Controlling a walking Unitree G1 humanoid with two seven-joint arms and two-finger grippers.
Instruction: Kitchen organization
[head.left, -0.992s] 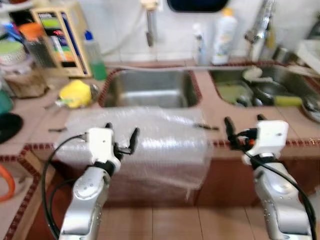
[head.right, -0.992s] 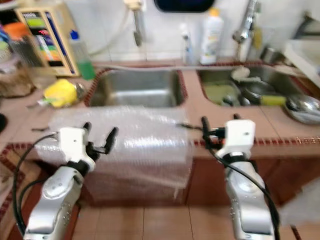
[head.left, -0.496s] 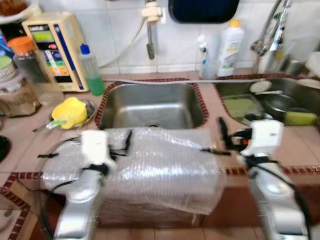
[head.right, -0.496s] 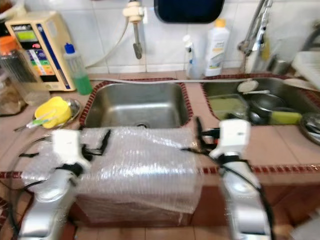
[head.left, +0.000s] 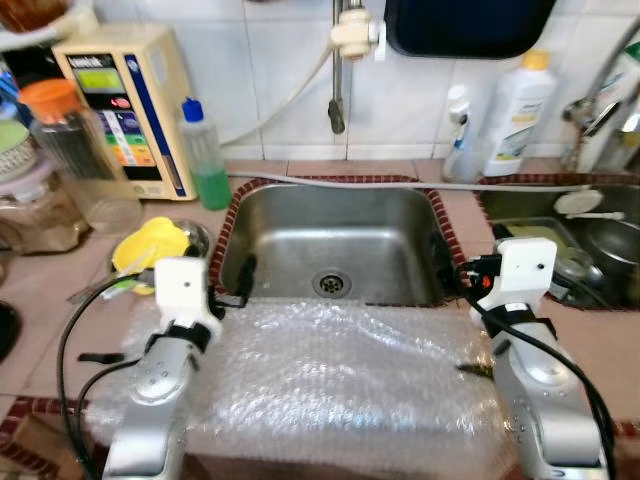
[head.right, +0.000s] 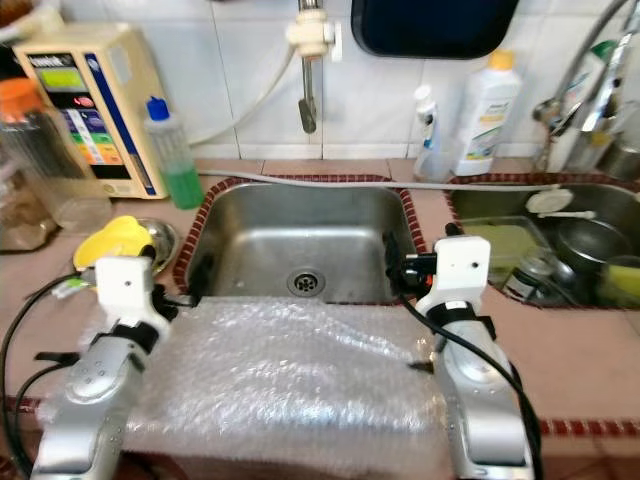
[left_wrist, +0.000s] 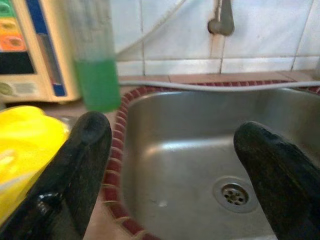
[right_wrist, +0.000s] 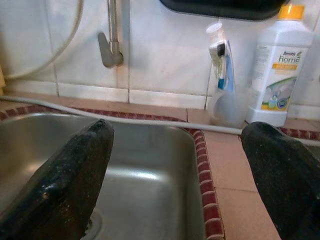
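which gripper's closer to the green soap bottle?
Left. The left gripper is at the sink's left rim, just in front of the green soap bottle. The right gripper is across the basin, at its right rim.

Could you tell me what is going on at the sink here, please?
The robot stands at a tiled kitchen counter, both arms raised over a sheet of bubble wrap spread along the counter's front edge. The left claw and the right claw are both open and hold nothing, poised at the near corners of the empty steel sink. A green soap bottle and a yellow cloth sit to the left.
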